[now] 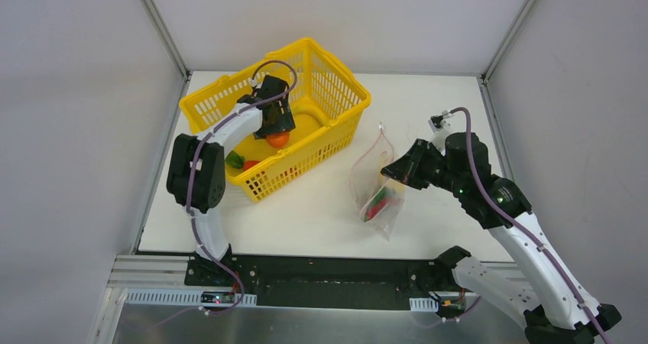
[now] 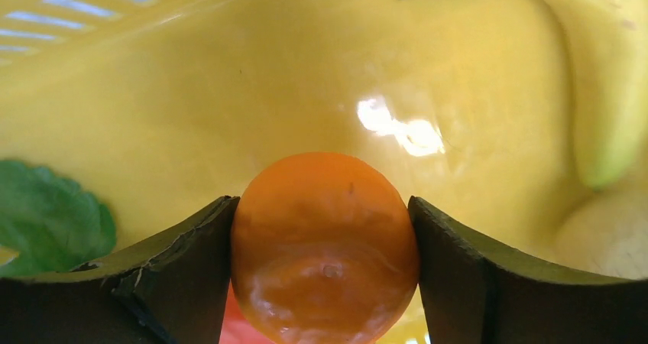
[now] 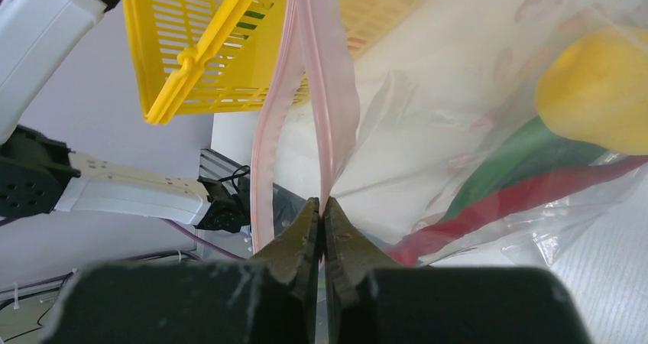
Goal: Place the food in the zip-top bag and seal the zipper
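My left gripper [image 1: 275,126] reaches down into the yellow basket [image 1: 336,65]. Its two fingers press on either side of an orange round fruit [image 2: 325,245], which the top view shows under the gripper [image 1: 277,139]. A yellow banana [image 2: 611,92] and a green leaf [image 2: 46,218] lie beside it. The zip-top bag [image 1: 374,180] hangs right of the basket with its mouth open. My right gripper [image 3: 322,205] is shut on one side of the pink zipper [image 3: 328,92]. Inside the bag lie a green pepper [image 3: 520,157], a red chili [image 3: 520,199] and a yellow lemon [image 3: 596,92].
A green item [image 1: 234,159] and a red one [image 1: 251,164] sit in the basket's near corner. The basket stands at the table's back left. White walls [image 1: 92,130] close in the table on the left, right and back.
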